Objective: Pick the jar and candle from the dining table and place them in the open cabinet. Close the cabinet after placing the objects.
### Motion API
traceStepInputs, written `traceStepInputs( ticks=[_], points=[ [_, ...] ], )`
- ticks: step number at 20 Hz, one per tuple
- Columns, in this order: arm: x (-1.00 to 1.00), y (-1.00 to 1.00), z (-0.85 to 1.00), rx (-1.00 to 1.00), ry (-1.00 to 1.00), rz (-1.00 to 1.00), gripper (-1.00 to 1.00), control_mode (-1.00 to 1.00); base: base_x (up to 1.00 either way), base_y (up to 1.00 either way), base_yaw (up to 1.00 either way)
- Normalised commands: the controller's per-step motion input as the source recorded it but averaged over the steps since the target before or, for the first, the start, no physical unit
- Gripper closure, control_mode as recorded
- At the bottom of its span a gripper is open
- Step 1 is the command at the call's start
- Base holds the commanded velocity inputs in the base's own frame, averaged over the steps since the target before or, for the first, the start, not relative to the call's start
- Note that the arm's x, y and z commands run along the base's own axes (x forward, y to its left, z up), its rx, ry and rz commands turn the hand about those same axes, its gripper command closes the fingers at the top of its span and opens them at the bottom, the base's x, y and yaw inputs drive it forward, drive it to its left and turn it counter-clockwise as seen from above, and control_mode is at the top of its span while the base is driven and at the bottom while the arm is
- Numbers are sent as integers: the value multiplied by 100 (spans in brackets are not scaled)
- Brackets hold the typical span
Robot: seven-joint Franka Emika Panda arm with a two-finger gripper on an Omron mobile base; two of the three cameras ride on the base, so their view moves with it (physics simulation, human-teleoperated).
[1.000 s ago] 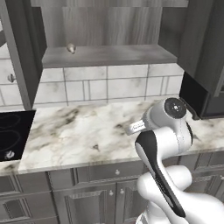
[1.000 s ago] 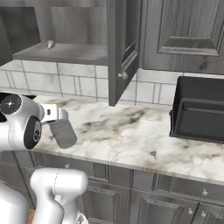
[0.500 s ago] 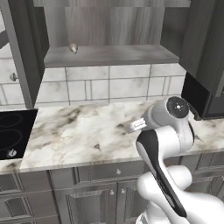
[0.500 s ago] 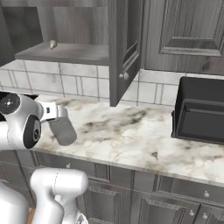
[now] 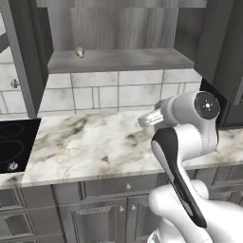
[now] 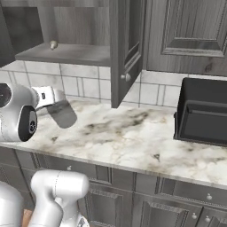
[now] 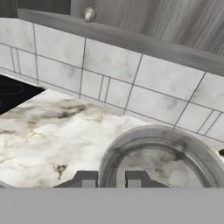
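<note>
1. Right base view: the jar (image 6: 62, 114), a smooth dark grey cylinder, hangs tilted at the end of the white arm. It is above the marble counter (image 6: 133, 133) and below the cabinet's shelf.
2. Hand view: the gripper (image 7: 110, 179) shows two small dark square tips close together, clamped on the jar (image 7: 157, 133). The jar appears here as a round grey ring with the counter's veins showing through it.
3. The cabinet (image 5: 118, 60) is dark grey wood-grain and stands open, with a flat inner shelf. Its panelled door (image 6: 126, 48) swings out toward the camera and has a small round knob at its lower edge.
4. A small pale rounded object (image 5: 79, 51) sits on the shelf toward its left side; what it is cannot be made out.
5. The counter is glossy white stone with grey and brown veins. Behind it runs a wall of pale rectangular tiles (image 5: 104, 95) with thin dark grout lines.
6. A flat black cooktop (image 5: 12, 147) is set into the counter at the left.
7. A boxy matte black appliance (image 6: 204, 111) stands on the counter at the right.
</note>
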Motion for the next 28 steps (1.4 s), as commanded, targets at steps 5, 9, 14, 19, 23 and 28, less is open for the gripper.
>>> traceStepInputs(
  ticks=[5, 9, 14, 19, 23, 28],
  points=[
    [0, 3, 76, -4, -14, 5, 100, -100, 0, 0, 0],
    [0, 4, 68, -6, -13, 6, 100, -100, 0, 0, 0],
    [0, 8, 52, -7, -11, 6, 100, -100, 0, 0, 0],
    [0, 4, 54, -8, -12, 6, 100, -100, 0, 0, 0],
    [6, 5, 33, -2, -11, 8, 100, -100, 0, 0, 0],
    [28, 0, 11, 0, -10, 12, 100, -100, 0, 0, 0]
  ],
)
